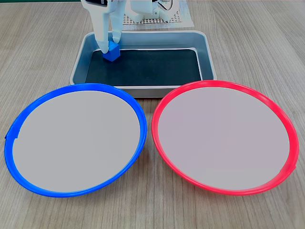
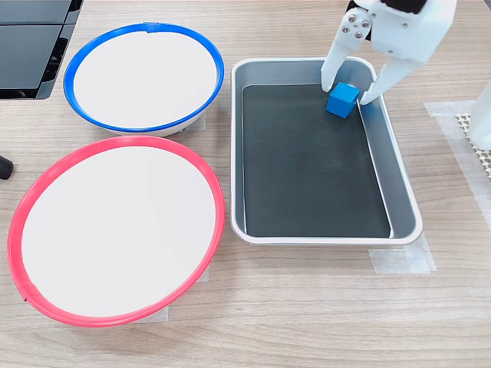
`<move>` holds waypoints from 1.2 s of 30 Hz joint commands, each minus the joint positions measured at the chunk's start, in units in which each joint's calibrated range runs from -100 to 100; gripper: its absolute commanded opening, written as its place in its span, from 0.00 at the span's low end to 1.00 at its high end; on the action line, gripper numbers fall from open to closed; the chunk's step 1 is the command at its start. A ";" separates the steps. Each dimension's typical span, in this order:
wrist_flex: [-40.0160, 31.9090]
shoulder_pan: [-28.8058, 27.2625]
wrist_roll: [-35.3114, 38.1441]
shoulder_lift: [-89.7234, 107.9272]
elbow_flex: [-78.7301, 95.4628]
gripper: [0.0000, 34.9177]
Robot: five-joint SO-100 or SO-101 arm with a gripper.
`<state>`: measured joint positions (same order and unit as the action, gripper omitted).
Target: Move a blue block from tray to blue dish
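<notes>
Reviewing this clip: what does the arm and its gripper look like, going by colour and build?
The arm is white plastic. Its gripper has two long, flat, tapering white fingers; the second exterior view shows small round screw heads near one finger's root. In the first exterior view, thin dark cables show at the white base, which sits on a mesh mat.
</notes>
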<state>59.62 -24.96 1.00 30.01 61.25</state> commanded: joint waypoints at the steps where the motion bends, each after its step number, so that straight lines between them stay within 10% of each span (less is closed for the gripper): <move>1: -1.64 -0.60 -0.15 -0.20 0.79 0.43; 5: -4.28 -0.79 0.00 -0.29 2.70 0.39; 10: -7.83 -0.60 0.24 -0.88 3.43 0.01; 18: -1.89 5.71 -2.54 -0.54 -20.06 0.01; 24: -16.91 10.79 -4.10 -14.96 -39.90 0.01; 36: -42.41 13.33 2.49 -29.11 -32.26 0.59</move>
<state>22.02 -12.65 2.32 0.34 26.04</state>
